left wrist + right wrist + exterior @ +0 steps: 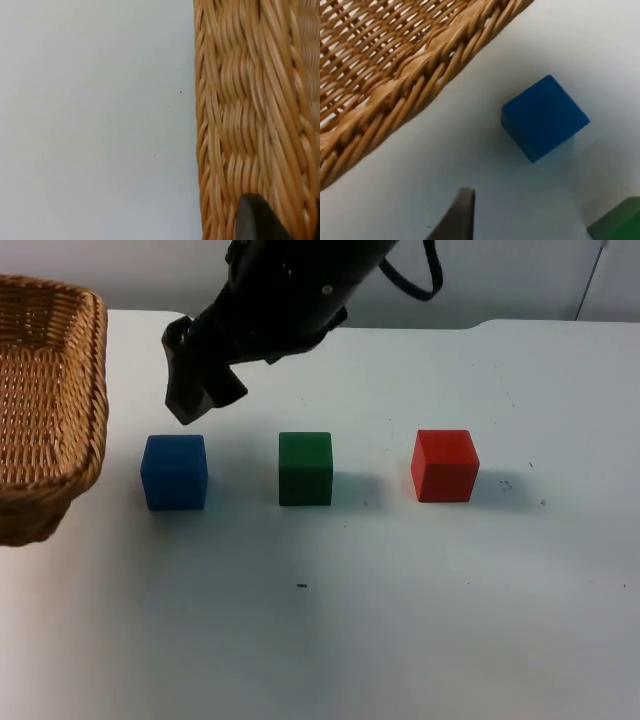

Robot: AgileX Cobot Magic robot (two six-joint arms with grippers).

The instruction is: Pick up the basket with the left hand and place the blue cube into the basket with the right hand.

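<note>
While the woven wicker basket (pixel 45 390) is seen lifted at the table's left edge, the small blue cube (pixel 174 472) is sat on the white table top (pixel 400 620) just to the basket's right, not touching it. A green cube (pixel 305 468) is lined up beside the blue cube on the side away from the basket, and a red cube (pixel 444 465) is placed further along the same row. The right gripper (pixel 190 390) is hung just behind and above the blue cube, close but apart; whether its fingers are open can't be told. The left gripper's fingertip (pixel 255 220) is seen pressed against the basket's woven wall, its fingers closed on it.
</note>
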